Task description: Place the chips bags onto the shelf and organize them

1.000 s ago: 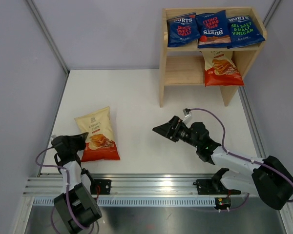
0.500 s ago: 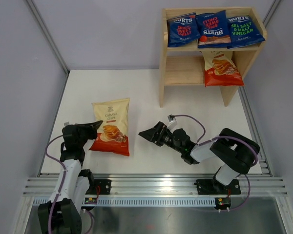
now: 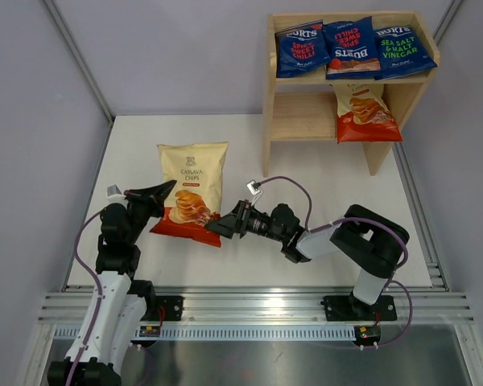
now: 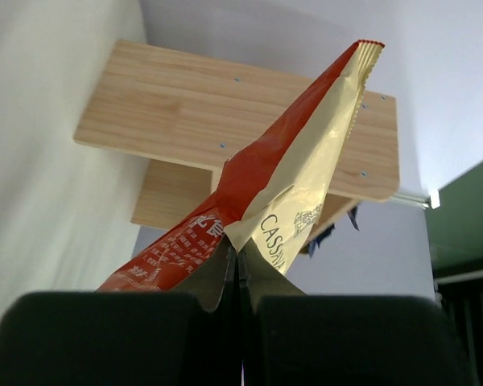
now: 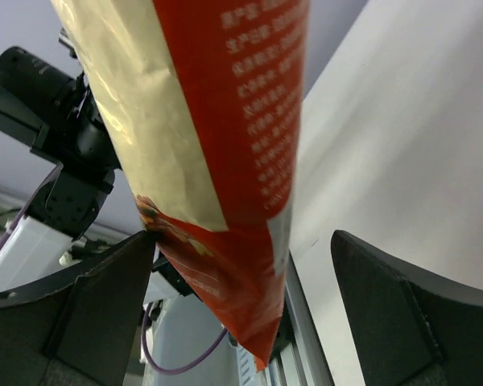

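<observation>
1. Top external view: a cream cassava bag [image 3: 191,193] with a red-orange bottom sits over the left-middle part of the white counter [image 3: 225,145]. It is between the two arms and well apart from the shelf [image 3: 267,121]. Its cream top points toward the back wall and its red bottom edge points toward the arm bases.
2. The left end effector [image 3: 157,199] is at the bag's left edge, about midway up. In the left wrist view its two dark fingers are pressed together on the bag's seam. The bag rises from them edge-on toward the shelf's side panel.
3. The right end effector [image 3: 217,225] is at the bag's lower right corner. In the right wrist view its fingers are spread wide. The red bottom corner hangs between them, close to one finger and clear of the other. Whether it touches the nearer finger cannot be told.
4. In that same view the corner seems to hang free of the counter.
5. The shelf stands at the far right of the counter, against the back wall. Three dark blue Burts bags [image 3: 351,48] lie side by side across its top tier, filling it from edge to edge.
6. A second cream bag [image 3: 365,112] sits at the right end of the lower tier, with its red bottom edge reaching past the front of the board. The left part of that tier shows bare wood.
</observation>
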You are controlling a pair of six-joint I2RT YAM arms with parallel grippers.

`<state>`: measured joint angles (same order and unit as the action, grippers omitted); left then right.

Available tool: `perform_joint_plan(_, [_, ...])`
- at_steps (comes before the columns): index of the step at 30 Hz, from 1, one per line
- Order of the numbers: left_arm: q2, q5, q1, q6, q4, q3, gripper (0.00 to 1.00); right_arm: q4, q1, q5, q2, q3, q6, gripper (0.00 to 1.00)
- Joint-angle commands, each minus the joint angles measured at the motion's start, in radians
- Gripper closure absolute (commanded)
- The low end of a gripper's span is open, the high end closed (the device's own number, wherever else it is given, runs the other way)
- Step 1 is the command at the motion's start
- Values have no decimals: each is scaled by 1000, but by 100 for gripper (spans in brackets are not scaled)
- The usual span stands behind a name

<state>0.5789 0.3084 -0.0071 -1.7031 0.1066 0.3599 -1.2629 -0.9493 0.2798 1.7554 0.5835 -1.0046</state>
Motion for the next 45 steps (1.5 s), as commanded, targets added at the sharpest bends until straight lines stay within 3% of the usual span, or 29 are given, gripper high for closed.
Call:
perform_joint_plan(1, [-36, -29, -69, -53, 68, 65, 100, -90, -11, 110, -46, 75, 101, 2])
perform_joint_plan(5, [-44, -51, -122, -49, 68, 83, 100, -64, -9, 130, -71, 99, 119, 13])
perform_joint_plan(6, [-44, -51, -128, -47, 74, 83, 100, -75, -9, 140, -79, 96, 120, 19])
perform_joint_plan(7, [-44, -45, -132, -38, 80, 80, 100, -85, -11, 151, -82, 88, 124, 36])
perform_joint_plan(9, [-34, -31, -133, -11, 91, 94, 100, -102, -9, 159, -108, 75, 135, 49])
perform_joint_plan(11, [-16, 15, -133, 74, 108, 119, 88, -78, -9, 171, -135, 52, 147, 61])
perform_joint_plan(13, [21, 66, -133, 188, 93, 172, 76, -2, -8, 190, -198, 33, 175, 66])
perform_joint_plan(14, [33, 90, -133, 225, 93, 188, 63, 29, -8, 197, -223, 30, 185, 71])
perform_joint_plan(16, [67, 176, -133, 328, 123, 223, 51, 98, -5, 206, -302, 15, 219, 79])
perform_joint_plan(17, [79, 205, -133, 367, 128, 238, 38, 167, -5, 231, -333, 13, 236, 82])
perform_joint_plan(21, [99, 359, -133, 629, 84, 300, 4, 422, 12, 294, -526, 32, 358, 84])
perform_joint_plan(22, [101, 424, -133, 720, 71, 306, 1, 556, 17, 308, -554, 57, 388, 84])
perform_joint_plan(26, [114, 687, -133, 766, 203, 268, 1, 837, 29, 439, -648, 139, 526, 83])
perform_joint_plan(27, [118, 730, -133, 735, 282, 264, 1, 879, 33, 464, -671, 153, 562, 83])
perform_joint_plan(33, [70, 899, -143, 717, 351, 257, 2, 1212, 75, 610, -695, 308, 684, 83])
perform_joint_plan(37, [36, 908, -156, 883, 149, 318, 29, 1391, 104, 641, -691, 393, 739, 83])
perform_joint_plan(38, [33, 900, -157, 923, 36, 336, 50, 1404, 106, 638, -691, 403, 742, 82])
perform_joint_plan(40, [33, 864, -157, 1012, -56, 364, 67, 1459, 112, 638, -689, 436, 767, 81])
perform_joint_plan(44, [21, 766, -156, 999, -91, 387, 83, 1478, 119, 598, -698, 458, 771, 76])
perform_joint_plan(45, [10, 735, -156, 987, -82, 387, 86, 1478, 119, 581, -709, 458, 771, 68])
